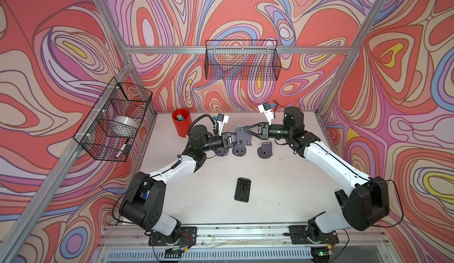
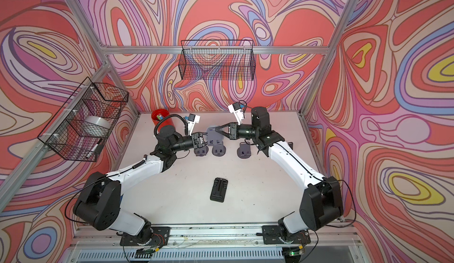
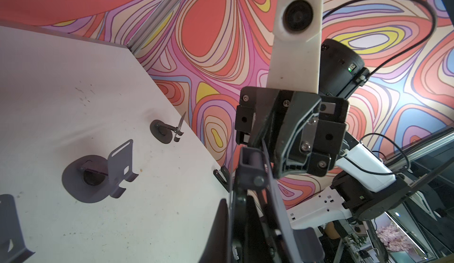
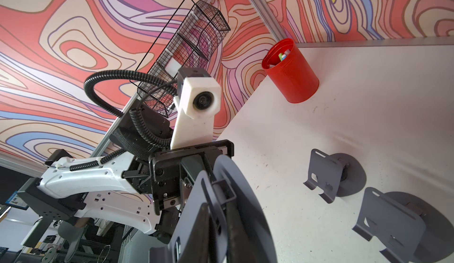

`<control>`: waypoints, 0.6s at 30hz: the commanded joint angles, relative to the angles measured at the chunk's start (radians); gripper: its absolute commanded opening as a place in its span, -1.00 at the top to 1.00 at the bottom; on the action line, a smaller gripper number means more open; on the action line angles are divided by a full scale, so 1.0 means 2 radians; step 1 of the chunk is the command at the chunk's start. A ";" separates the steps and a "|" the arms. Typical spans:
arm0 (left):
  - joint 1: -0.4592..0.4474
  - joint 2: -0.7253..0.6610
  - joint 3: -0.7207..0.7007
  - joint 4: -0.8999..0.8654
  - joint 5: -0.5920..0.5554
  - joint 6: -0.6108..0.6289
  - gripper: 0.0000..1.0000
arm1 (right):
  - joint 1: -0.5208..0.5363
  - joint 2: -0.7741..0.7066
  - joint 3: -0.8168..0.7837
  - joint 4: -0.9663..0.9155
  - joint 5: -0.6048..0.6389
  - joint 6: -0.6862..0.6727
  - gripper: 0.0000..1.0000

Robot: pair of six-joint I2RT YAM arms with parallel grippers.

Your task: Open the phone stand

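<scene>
Top views overlook the whole table (image 1: 270,188); wrist views face each other.

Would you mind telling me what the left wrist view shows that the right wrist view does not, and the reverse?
Only the left wrist view: the right gripper, closed on the held grey stand. Only the right wrist view: the left gripper gripping that stand, the red cup and the wire basket. Both: the held grey stand in the foreground, and open grey stands standing on the white table.
</scene>
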 commanded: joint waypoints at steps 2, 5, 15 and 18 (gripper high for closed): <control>-0.002 0.027 0.015 -0.054 -0.030 -0.055 1.00 | 0.032 -0.045 -0.003 0.035 -0.046 -0.068 1.00; -0.002 0.032 0.018 -0.080 -0.033 -0.057 1.00 | 0.037 -0.058 0.004 0.008 -0.025 -0.104 1.00; -0.001 0.031 0.024 -0.183 -0.043 -0.017 1.00 | 0.074 -0.071 0.041 -0.087 0.054 -0.206 1.00; -0.001 0.030 0.024 -0.203 -0.046 -0.005 1.00 | 0.076 -0.071 0.043 -0.083 0.055 -0.207 1.00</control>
